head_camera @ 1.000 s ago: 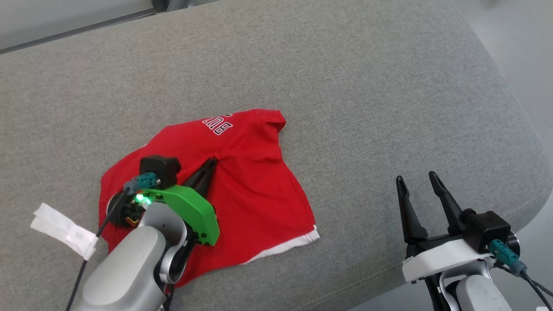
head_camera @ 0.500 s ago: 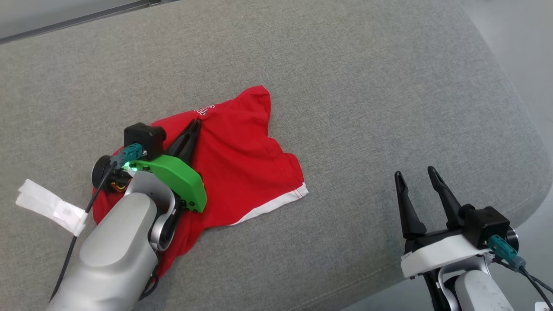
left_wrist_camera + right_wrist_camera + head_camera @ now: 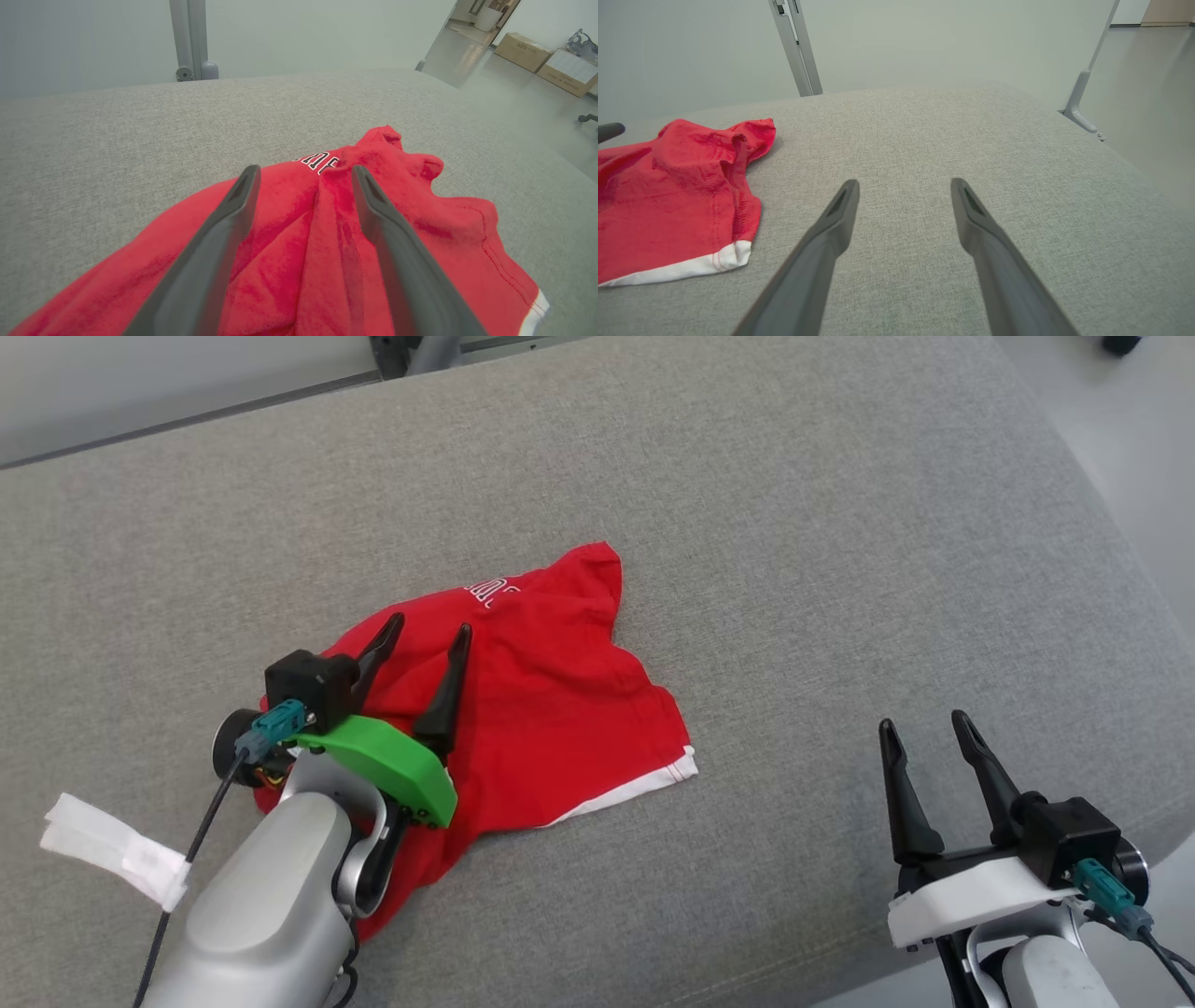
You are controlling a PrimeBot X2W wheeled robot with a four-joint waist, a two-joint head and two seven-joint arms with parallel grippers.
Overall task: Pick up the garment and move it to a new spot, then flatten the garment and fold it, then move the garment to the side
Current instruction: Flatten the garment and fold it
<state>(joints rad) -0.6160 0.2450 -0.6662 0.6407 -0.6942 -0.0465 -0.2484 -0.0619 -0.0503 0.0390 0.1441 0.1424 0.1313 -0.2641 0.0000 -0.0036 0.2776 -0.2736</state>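
You have a grey cushion, with the red garment crumpled left of centre. Your left gripper sits over it, fingers spread, clamping nothing. Your right gripper hovers open over bare cushion, well apart. White tape at lower left

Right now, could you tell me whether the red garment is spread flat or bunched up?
Bunched up: the red garment lies in ridges and creases on the grey surface, its lettering partly hidden by a fold.
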